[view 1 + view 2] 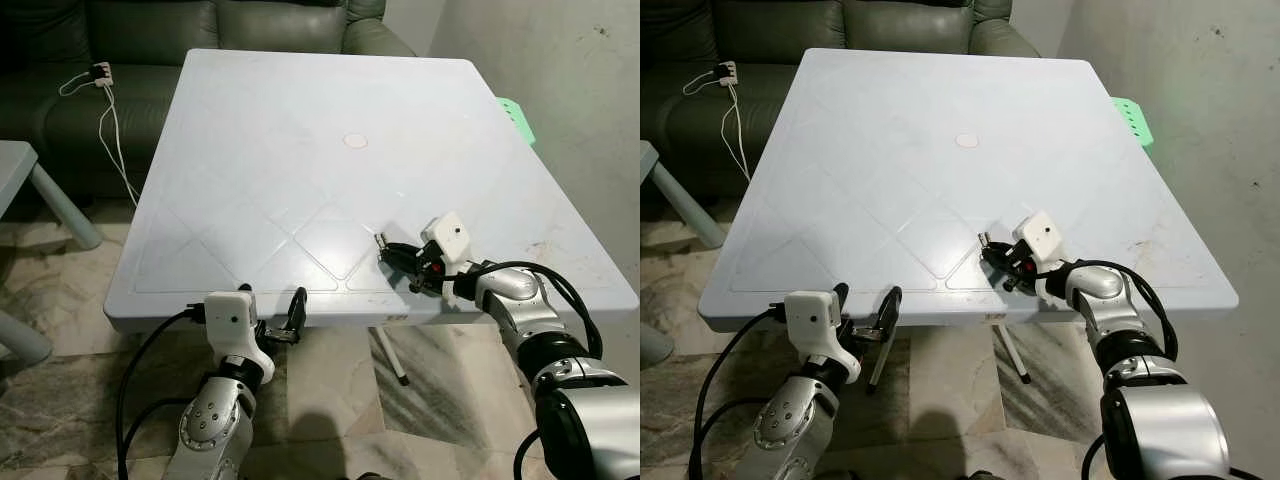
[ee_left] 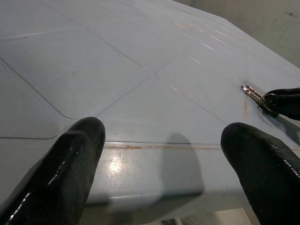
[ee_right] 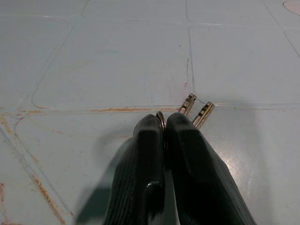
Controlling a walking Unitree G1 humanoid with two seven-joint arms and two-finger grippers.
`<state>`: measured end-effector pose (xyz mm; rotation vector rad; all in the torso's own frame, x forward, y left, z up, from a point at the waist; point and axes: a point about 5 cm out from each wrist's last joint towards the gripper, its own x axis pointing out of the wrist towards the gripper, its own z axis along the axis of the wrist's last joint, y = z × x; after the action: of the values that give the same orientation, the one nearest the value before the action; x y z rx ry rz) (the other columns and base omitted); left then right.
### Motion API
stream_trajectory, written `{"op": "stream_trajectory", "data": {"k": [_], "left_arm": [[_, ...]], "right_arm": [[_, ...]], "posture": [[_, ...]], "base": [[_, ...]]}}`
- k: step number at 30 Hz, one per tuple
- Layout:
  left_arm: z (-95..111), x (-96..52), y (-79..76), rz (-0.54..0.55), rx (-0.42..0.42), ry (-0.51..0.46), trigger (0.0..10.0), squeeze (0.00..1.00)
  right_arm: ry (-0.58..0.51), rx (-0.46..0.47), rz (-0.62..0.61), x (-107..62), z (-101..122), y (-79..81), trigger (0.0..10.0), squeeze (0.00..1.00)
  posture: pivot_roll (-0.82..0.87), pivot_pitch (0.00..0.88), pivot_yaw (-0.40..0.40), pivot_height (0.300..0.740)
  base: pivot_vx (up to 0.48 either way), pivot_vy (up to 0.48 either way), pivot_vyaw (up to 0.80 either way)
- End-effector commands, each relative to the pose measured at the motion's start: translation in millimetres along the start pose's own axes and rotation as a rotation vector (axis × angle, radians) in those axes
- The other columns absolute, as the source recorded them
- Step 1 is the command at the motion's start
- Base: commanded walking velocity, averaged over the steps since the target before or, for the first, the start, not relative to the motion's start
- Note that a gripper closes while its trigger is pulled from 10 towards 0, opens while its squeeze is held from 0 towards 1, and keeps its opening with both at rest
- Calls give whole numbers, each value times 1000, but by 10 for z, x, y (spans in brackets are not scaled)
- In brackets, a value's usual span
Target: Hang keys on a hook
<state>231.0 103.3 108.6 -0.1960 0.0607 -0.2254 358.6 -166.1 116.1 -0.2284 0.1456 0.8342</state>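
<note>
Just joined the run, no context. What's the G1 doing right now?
The right gripper is shut on the keys, its fingers pinching the ring with two key blades sticking out, low over the near part of the pale table. The left gripper sits open at the table's near edge, holding nothing. No hook can be seen, so the hanging isn't done yet.

So the table (image 1: 300, 150) sits right in front of me with a sofa (image 1: 200, 30) behind its far edge, a wall (image 1: 570, 80) along its right side, and a power strip (image 1: 100, 72) with its cable on the sofa seat off to the far left. My right gripper (image 1: 400, 262) is over the near right part of the tabletop, pinched on the keys (image 3: 197, 110), whose tips touch the surface. My left gripper (image 1: 275, 320) hangs just off the near edge, left of that, fingers apart.
</note>
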Motion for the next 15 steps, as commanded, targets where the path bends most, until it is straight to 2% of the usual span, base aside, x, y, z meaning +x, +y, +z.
{"op": "stream_trajectory", "data": {"k": [1,5,6,7,15], "left_arm": [[-47,-10,-70,-4,-30,22,10000,0],[-49,-10,-71,-5,-30,23,10000,0],[-48,-9,-71,-4,-31,22,10000,0],[-48,-10,-71,-4,-31,22,10000,0],[-46,-9,-68,-4,-29,21,10000,0]], "right_arm": [[24,10,-6,-56,-66,-15,10000,0],[17,22,-8,-56,-65,-16,10000,0],[13,27,-15,-57,-64,-21,4706,0],[4,37,-31,-59,-56,-33,0,0],[-81,124,-75,-82,14,-103,0,0]], "posture": [[102,155,-129,740],[103,154,-130,740],[103,154,-130,740],[102,155,-129,740],[102,154,-130,740]], "base": [[0,0,0],[0,0,0],[0,0,0],[0,0,0],[0,0,0]]}}
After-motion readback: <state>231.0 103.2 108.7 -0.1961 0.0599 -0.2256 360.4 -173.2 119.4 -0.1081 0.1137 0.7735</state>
